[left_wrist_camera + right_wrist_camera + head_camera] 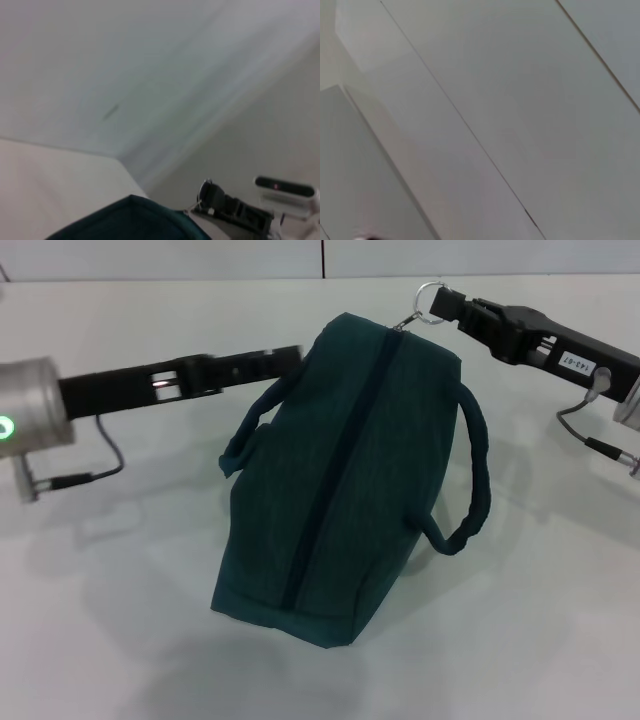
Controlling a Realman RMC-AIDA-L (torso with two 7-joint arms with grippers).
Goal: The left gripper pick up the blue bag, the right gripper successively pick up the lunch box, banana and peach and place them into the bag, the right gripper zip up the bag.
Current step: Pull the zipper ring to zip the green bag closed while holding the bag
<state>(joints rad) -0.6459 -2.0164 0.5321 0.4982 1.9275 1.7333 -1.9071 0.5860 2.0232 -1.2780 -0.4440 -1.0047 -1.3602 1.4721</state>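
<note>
1. Head view: the blue bag (345,480) sits at centre on the white table (540,640), zipper closed. From 9 o'clock the left gripper (285,360) reaches the bag's side by a handle; whether its fingers are clamped cannot be told. From 2 o'clock the right gripper (447,306) pinches the ring pull (430,295)
2. Left wrist view: bag corner (131,222) at 6 o'clock, right gripper (210,196) at 5
3. Right wrist view: only pale panels

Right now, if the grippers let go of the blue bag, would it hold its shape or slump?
Probably slump a little: the blue bag is soft fabric, and its handle droops. Zipped shut and bulging, it likely carries some weight. Its wide base suggests it would not tip.
</note>
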